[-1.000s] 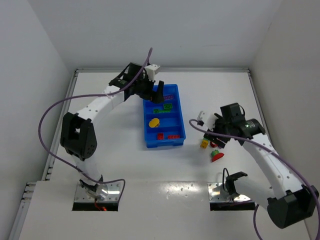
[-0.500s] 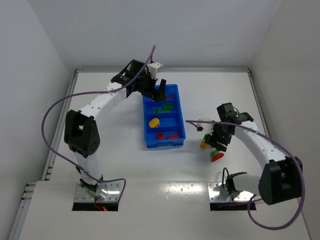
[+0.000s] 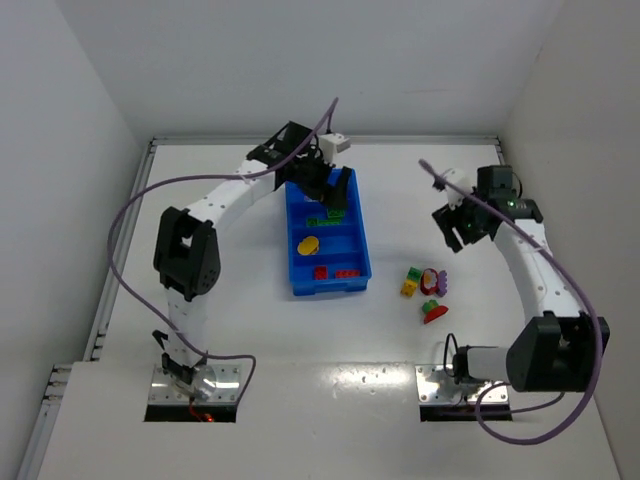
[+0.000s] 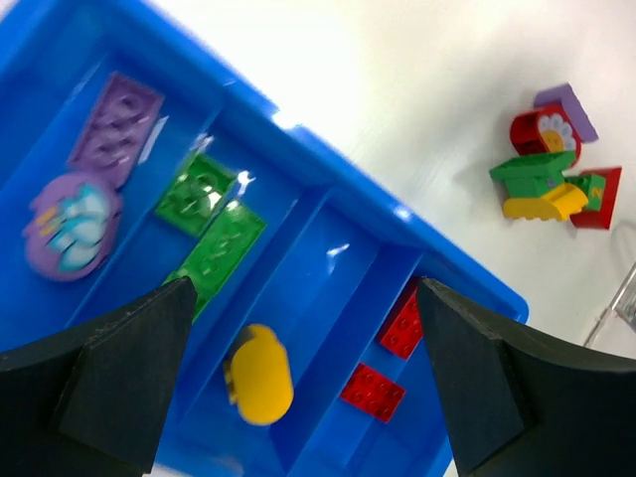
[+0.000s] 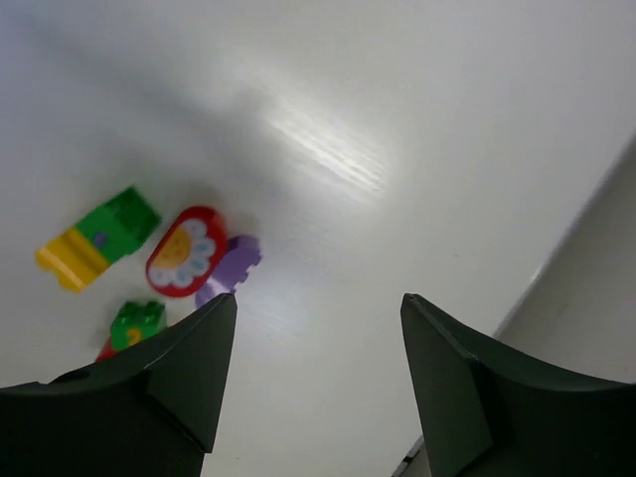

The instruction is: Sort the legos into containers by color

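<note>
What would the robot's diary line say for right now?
left gripper: open over tray | right gripper: open, empty, above table | loose legos: beside tray

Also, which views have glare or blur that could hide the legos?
Left wrist: sharp, with small glints on the blue tray dividers. Right wrist: soft all over, a glare streak on the table, loose legos blurred. Top external: clear, sheen along the near table edge.
</note>
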Action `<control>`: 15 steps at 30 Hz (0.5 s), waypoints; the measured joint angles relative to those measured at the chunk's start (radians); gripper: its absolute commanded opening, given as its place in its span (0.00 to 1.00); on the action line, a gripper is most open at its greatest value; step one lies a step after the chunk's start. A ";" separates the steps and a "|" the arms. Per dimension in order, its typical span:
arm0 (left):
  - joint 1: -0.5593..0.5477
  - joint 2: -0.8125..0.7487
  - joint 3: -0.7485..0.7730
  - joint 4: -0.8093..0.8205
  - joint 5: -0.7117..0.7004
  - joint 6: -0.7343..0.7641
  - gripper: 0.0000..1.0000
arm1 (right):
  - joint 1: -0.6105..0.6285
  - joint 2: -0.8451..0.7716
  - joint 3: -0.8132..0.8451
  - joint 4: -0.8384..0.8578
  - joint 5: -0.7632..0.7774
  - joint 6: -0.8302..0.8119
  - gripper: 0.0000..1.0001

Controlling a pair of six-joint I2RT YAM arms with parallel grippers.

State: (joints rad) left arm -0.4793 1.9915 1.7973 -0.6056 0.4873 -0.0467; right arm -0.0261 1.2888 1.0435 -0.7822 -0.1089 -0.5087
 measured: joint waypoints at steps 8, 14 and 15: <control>-0.140 0.104 0.102 -0.067 0.032 0.098 1.00 | -0.179 0.110 0.187 0.030 0.083 0.345 0.68; -0.290 0.160 0.164 -0.122 0.021 0.205 1.00 | -0.345 0.141 0.211 -0.023 0.051 0.384 0.69; -0.315 0.173 0.174 -0.126 0.021 0.217 1.00 | -0.375 0.142 0.211 -0.034 0.035 0.373 0.69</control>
State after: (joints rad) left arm -0.7948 2.1643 1.9709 -0.7311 0.5087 0.1703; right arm -0.4011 1.4303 1.2541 -0.8158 -0.0738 -0.1352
